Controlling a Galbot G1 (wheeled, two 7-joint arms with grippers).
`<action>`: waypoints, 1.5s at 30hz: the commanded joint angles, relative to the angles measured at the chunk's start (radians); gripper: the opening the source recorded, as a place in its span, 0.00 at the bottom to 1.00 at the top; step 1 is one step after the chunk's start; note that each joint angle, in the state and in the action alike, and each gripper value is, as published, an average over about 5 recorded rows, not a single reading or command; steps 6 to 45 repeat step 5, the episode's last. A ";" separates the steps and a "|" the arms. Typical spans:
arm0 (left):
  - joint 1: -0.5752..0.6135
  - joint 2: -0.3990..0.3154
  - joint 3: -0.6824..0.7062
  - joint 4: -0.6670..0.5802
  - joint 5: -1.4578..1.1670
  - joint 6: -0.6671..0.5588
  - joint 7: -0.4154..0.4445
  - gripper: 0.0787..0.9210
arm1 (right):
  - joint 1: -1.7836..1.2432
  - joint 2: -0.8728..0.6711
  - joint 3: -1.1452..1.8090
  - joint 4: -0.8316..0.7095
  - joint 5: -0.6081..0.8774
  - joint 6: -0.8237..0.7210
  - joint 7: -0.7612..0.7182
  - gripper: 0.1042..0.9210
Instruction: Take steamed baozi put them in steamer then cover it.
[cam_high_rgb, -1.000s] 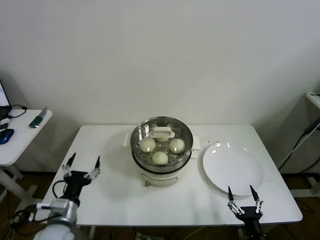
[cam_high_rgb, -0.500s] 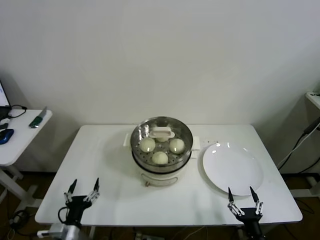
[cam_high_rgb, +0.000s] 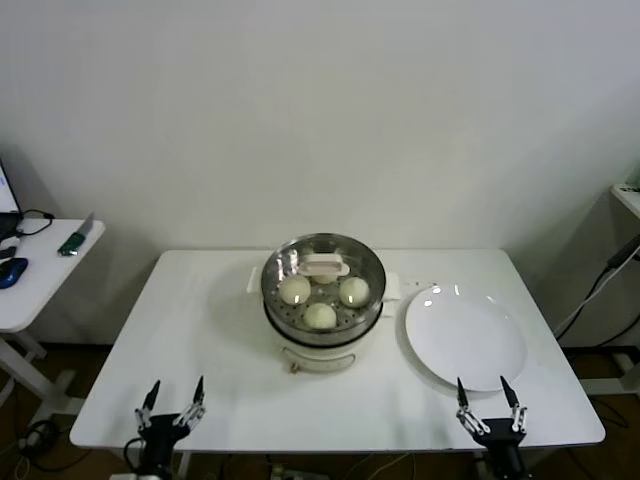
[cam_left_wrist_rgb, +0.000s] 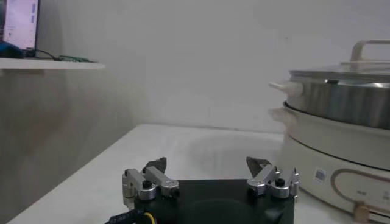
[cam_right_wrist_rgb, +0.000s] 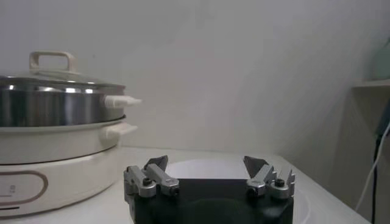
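Cover (cam_high_rgb: 323, 266) on steamer (cam_high_rgb: 322, 300), baozi (cam_high_rgb: 320, 315) inside | L gripper (cam_high_rgb: 172, 408) & R gripper (cam_high_rgb: 490, 405) wide open, empty | you: keep arms low at table edge.

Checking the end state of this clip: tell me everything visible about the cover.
The cover is a round clear glass lid with a metal rim and a raised cream-white handle at its centre. It sits level and closed on the steamer, mid-table, with three baozi plainly visible through the glass. Nothing else touches it.
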 joint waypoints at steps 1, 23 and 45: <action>0.016 -0.006 0.011 0.014 -0.005 -0.034 0.002 0.88 | -0.003 0.004 -0.005 0.000 0.000 -0.003 -0.001 0.88; 0.019 -0.006 0.014 0.012 0.001 -0.035 0.001 0.88 | -0.004 0.004 -0.008 -0.002 0.000 -0.003 -0.001 0.88; 0.019 -0.006 0.014 0.012 0.001 -0.035 0.001 0.88 | -0.004 0.004 -0.008 -0.002 0.000 -0.003 -0.001 0.88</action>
